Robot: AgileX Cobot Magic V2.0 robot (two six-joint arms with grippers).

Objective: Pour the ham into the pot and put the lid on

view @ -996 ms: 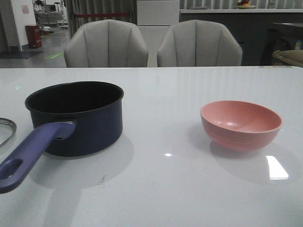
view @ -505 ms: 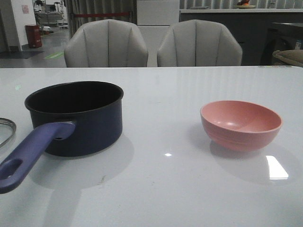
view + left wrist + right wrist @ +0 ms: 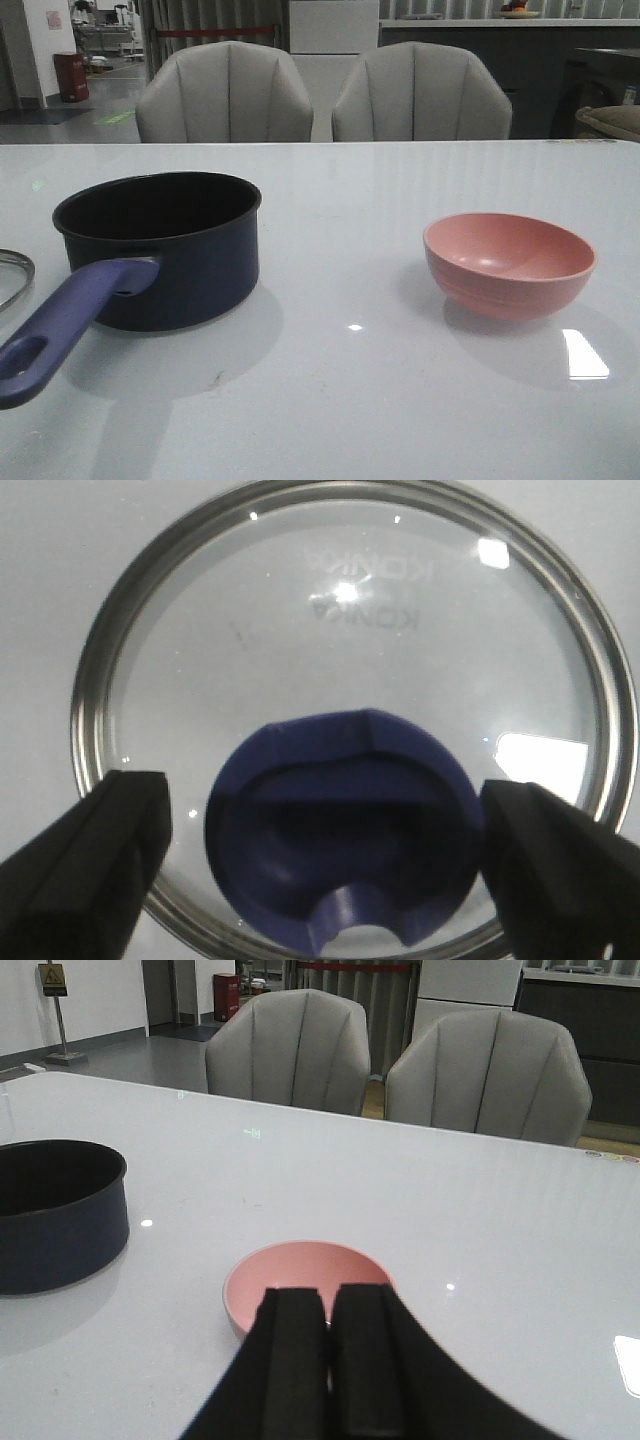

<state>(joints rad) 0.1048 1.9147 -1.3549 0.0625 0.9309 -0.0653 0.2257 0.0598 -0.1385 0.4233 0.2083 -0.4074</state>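
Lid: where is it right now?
Front view: the lid lies on the table's far left edge, just left of the pot and its handle. Left wrist view: the left claw hangs open above its knob.

This looks like a big open workroom or showroom, not a home. Two grey padded chairs point(image 3: 225, 92) stand at a long shiny white surface point(image 3: 350, 400). Behind them runs a wide bare floor point(image 3: 110, 115) with a red bin point(image 3: 71, 76), a sign on a stand point(image 3: 52, 980) and dark cabinets point(image 3: 480, 60).
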